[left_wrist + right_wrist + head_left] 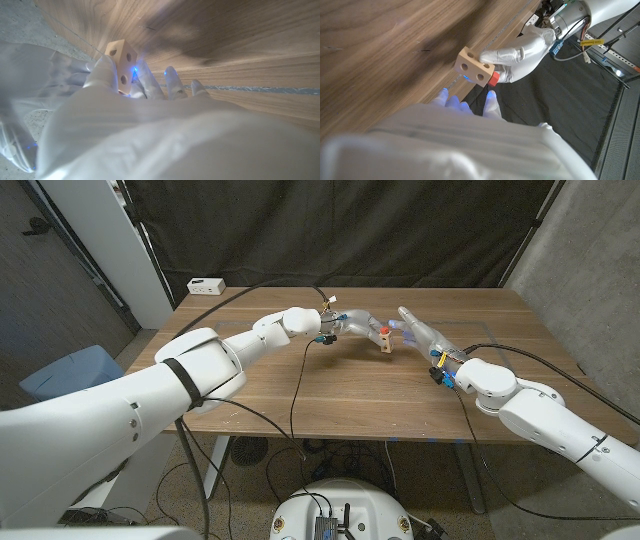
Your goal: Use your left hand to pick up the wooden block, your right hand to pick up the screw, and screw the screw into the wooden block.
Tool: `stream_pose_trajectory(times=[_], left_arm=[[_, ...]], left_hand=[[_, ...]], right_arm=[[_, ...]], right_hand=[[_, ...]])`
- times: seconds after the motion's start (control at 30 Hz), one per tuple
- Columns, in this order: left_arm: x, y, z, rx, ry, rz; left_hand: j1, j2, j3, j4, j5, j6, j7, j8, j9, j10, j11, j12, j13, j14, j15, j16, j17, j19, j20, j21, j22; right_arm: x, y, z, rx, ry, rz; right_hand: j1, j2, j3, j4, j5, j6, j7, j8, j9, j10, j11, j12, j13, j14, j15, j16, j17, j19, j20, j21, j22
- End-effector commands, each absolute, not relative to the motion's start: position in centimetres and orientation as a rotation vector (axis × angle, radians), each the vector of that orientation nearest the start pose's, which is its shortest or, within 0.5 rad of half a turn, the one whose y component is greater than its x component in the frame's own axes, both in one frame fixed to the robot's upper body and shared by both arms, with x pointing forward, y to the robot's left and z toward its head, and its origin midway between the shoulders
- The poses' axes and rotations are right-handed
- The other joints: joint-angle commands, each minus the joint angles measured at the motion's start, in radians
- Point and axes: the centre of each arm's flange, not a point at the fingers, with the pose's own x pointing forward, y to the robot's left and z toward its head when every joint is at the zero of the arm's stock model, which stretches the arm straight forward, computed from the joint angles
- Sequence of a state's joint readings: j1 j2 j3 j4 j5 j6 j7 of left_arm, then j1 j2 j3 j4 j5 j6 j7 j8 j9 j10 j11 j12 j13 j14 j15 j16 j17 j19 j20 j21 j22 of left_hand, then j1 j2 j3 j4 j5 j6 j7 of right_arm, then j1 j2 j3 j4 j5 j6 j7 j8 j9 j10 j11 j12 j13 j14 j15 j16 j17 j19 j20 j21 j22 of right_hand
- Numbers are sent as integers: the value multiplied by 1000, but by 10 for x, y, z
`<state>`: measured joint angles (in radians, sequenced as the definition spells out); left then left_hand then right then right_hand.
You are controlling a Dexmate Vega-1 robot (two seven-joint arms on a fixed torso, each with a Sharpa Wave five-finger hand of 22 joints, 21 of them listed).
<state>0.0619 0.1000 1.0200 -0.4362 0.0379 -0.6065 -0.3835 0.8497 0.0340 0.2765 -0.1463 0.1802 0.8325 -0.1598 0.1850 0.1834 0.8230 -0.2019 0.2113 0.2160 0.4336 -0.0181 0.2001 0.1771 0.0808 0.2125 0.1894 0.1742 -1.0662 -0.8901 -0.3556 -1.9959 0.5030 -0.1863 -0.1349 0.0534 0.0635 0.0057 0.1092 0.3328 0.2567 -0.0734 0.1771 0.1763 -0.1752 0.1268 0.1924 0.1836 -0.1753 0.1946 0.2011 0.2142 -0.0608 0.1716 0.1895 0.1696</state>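
Closest to the lens in the right wrist view was the back of the right robot hand [465, 107], its fingers reaching toward the wooden block [475, 68] at the centre of the frame. It held nothing; the hand was open. The block was light wood with round holes in its faces, and the left robot hand [520, 55] gripped it from the upper right of that frame, lifted above the desk [380, 45]. A red part, probably the head of the screw [493, 79], showed at the lower edge of the block, touching it, so I judge the screw already sat in a hole.

In the head view the two hands met a little above the centre of the frame, the block [385, 342] between them. I think the left hand held the block up so that a hole faced the right hand for turning.

At the upper left of the head view, a white power strip [206, 285] lay on the far corner of the desk.
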Motion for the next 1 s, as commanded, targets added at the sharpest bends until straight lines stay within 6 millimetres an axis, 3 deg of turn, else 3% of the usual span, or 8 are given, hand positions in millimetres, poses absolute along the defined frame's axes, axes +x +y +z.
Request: stream_pose_trajectory(times=[0.03, 1.0], left_arm=[[697, 26, 68, 1153, -647, -801], [701, 27, 68, 1148, -625, -784]], left_hand=[[-4, 3, 6, 0, 7, 10, 2, 7, 5, 3, -1, -1, 5, 3, -1, 0, 3, 5, -1, 5, 2], [-4, 3, 7, 1, 7, 10, 2, 8, 5, 5, -1, -1, 5, 3, 0, 0, 3, 6, -1, 5, 2]], right_arm=[[552, -239, -17, -442, -434, 299], [547, -232, -19, -452, -420, 312]], right_hand=[[8, 4, -5, 0, 6, -1, -1, 2, 1, -105, -7, 1, 2, -148, -1, 4, -1, 2, 7, 2, 3], [9, 5, -7, 2, 7, 3, -4, 6, 1, -104, -6, 2, 2, -149, -1, 4, -1, 1, 6, 3, 3]])
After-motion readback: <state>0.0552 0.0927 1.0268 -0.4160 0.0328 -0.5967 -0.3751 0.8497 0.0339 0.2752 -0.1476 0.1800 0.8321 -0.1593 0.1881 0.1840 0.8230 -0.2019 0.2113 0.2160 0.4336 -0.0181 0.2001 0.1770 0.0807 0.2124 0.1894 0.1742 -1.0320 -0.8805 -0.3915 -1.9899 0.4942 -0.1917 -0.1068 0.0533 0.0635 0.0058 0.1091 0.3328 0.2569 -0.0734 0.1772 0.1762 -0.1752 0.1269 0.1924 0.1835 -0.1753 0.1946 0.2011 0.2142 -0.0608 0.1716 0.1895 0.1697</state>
